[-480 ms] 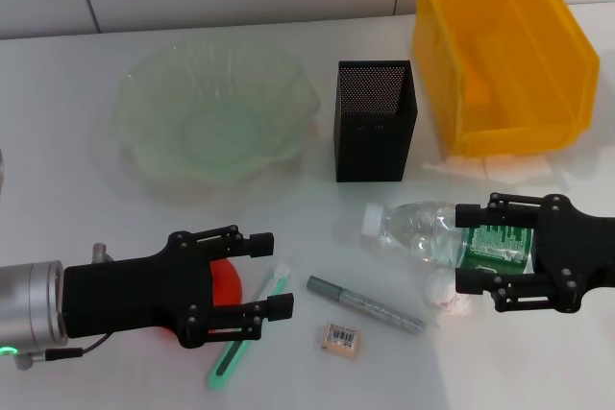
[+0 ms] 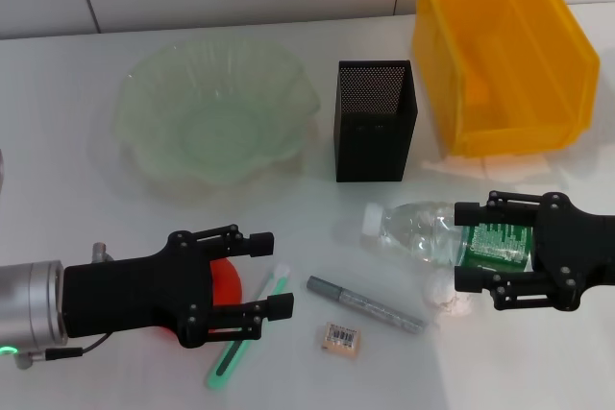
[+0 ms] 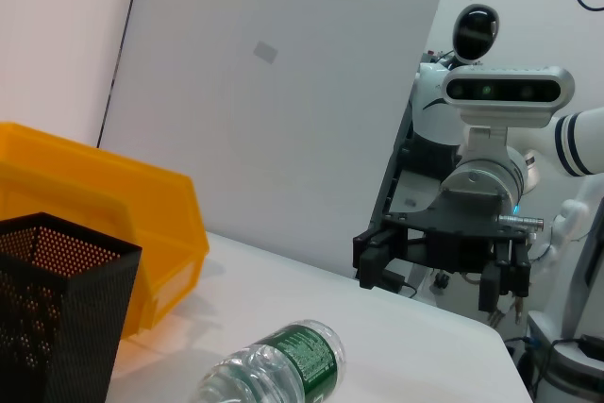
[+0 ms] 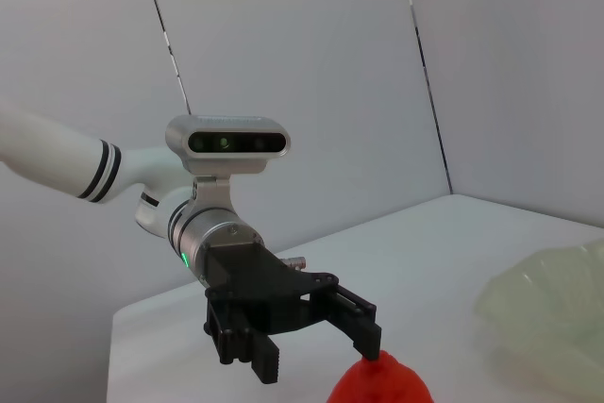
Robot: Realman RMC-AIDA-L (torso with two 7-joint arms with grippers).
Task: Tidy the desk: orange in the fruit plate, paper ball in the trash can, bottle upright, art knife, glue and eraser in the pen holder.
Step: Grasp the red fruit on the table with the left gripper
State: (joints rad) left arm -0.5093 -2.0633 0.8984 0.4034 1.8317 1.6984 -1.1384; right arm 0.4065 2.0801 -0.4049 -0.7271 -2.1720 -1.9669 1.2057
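Head view: nothing was sorted yet. The fruit plate (image 2: 216, 108), pen holder (image 2: 375, 120) and trash can (image 2: 500, 50) held nothing. The left pincer (image 2: 274, 274) spread wide above the orange (image 2: 224, 282); the right pincer (image 2: 464, 247) spread wide above the lying bottle (image 2: 432, 230). The paper ball (image 2: 448, 293) and eraser (image 2: 341, 336) lay on the table (image 2: 58, 199).

Left wrist view: the bottle (image 3: 274, 370) lay flat.

Right wrist view: the left pincer (image 4: 321, 344) hung above the orange (image 4: 382, 386).

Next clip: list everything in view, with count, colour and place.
fruit plate: 1, pale green, back left, empty
pen holder: 1, black mesh, centre back
trash can: 1, yellow, back right
bottle: 1, clear, green label, lying front right
paper ball: 1, white, beside bottle
orange: 1, red-orange, front left
grey pen: 1, front centre
green art knife: 1, by orange
eraser: 1, tan, front centre
left tool: open above orange
right tool: open above bottle
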